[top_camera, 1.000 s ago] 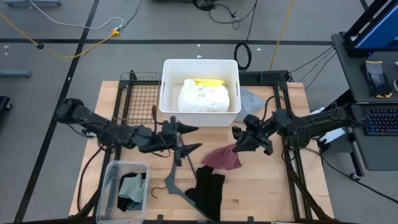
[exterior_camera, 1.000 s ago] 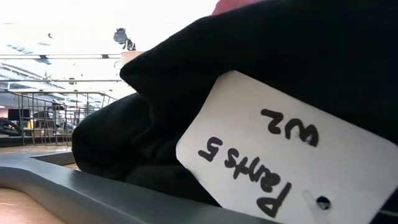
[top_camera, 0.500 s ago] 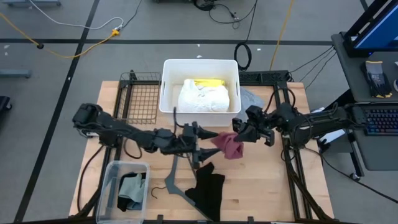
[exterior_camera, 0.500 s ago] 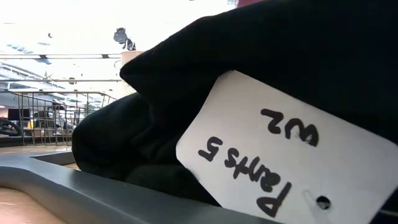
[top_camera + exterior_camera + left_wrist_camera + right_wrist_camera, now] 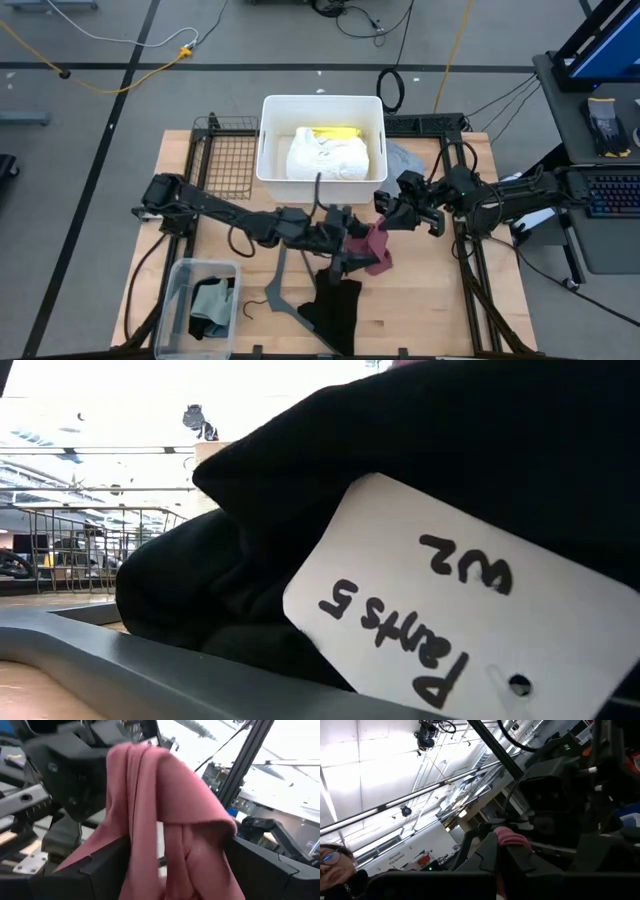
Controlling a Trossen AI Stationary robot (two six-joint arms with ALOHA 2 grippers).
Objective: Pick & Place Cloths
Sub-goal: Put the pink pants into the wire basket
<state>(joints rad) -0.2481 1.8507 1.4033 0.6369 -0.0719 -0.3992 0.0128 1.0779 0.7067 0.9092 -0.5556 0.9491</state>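
Our right gripper (image 5: 385, 217) is pinched shut on the upper edge of the maroon cloth (image 5: 368, 247), holding it up off the table so the fabric hangs in folds below the fingers. Just on the other side of that hanging cloth, our left gripper (image 5: 357, 253) stands wide open with the maroon fabric between its two fingers, not closed on it; the left wrist view shows the cloth draped right in front of them. We judge this to be a handover or a two-handed straightening, with the left grip not yet taken.

Just below the left gripper lies the black cloth (image 5: 333, 308), flat on the table, its paper tag (image 5: 455, 605) reading "Pants 5". Touching it on the left arm's side is the thin grey hanger (image 5: 278, 282).

Beyond both grippers, the white bin (image 5: 268, 135) already holds the white cloth (image 5: 328, 156) and the yellow cloth (image 5: 335, 132). A pale grey cloth (image 5: 404, 157) lies just outside the bin, behind the right gripper. Near the left arm's elbow, a clear tub (image 5: 176, 288) holds sage-green and dark pieces.

So two cloths look placed; maroon, black and grey remain.
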